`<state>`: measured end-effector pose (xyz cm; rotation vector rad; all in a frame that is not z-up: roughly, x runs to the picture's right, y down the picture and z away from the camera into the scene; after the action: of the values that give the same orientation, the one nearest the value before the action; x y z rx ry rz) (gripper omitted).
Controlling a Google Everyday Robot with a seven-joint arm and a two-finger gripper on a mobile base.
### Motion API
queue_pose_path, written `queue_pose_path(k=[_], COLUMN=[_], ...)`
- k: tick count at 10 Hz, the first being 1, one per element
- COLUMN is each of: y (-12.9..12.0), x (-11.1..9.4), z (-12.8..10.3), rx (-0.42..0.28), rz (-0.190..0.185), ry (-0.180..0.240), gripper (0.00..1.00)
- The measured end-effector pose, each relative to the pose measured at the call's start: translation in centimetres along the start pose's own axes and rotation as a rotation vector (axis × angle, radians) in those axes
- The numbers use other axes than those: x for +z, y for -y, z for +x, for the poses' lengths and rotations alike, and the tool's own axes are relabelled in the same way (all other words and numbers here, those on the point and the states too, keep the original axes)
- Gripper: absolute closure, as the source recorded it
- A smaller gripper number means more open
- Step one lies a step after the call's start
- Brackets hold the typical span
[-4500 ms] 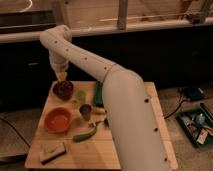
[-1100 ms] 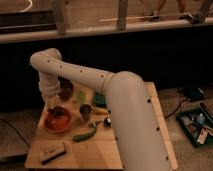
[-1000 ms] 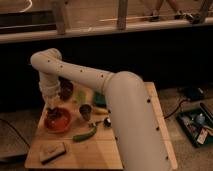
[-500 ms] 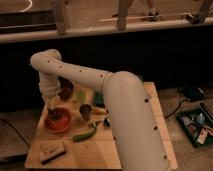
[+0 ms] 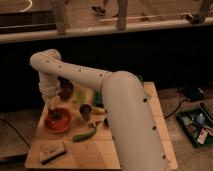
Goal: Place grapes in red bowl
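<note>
Whereas a few seconds ago the arm was reaching over the dark maroon dish (image 5: pixel 65 89) at the back of the table (image 5: pixel 107 150), it is now hanging over the red bowl (image 5: pixel 58 121) at the table's left side; the gripper (image 5: pixel 52 107) is sitting just above the bowl's back rim, pointing down into it. Over the last second the arm is hardly moving at all, which suggests the carrying is finished and the release is what is happening or about to happen.

A dark, bumpy mass, which I am reading as the grapes (image 5: pixel 58 115), is lying inside the red bowl just below the gripper; whether the gripper is touching it or hanging apart from it is not something I can tell.

Nearby, the small dark cup (image 5: pixel 85 110) is standing to the right of the bowl; a green vegetable (image 5: pixel 86 133) is lying in front of the cup; a pale sponge-like block (image 5: pixel 52 150) is resting near the front left corner.

Judging by this, the task is looking nearly complete; lifting straight up is what remains.
</note>
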<state>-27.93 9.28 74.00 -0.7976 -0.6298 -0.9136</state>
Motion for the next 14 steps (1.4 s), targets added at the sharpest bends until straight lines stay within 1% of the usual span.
queue_pose_path(k=[1,4,7,14], y=[0.08,0.08,0.20,0.20], x=[0.04,-0.05,0.07,0.04], z=[-0.06,0.09,-0.13,-0.22], rx=[0.000,0.009,0.012,0.019], rz=[-0.002,-0.004,0.001,0.006], ry=[-0.002,-0.014,-0.018,-0.009], gripper=[0.80,0.46,0.21,0.20])
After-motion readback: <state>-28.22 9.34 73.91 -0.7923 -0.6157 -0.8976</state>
